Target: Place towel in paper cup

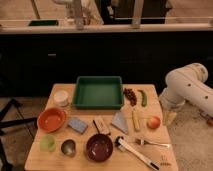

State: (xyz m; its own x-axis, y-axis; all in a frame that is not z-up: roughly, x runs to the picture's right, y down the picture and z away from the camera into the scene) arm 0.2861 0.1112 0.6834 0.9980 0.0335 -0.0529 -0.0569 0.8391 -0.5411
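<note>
The towel (120,122) is laid on the table (36,159), well apart from the cup (61,97); the gripper (170,118) is held beside its right edge (state cannot be told).

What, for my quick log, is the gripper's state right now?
Gripper: low beside the table's right edge, apart from the towel; open or closed cannot be told.

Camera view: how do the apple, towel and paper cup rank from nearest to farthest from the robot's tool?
The tool hangs just off the right edge of the table.
1. Apple, right side, just beside it.
2. Towel, middle of the table.
3. Paper cup, far left.
</note>
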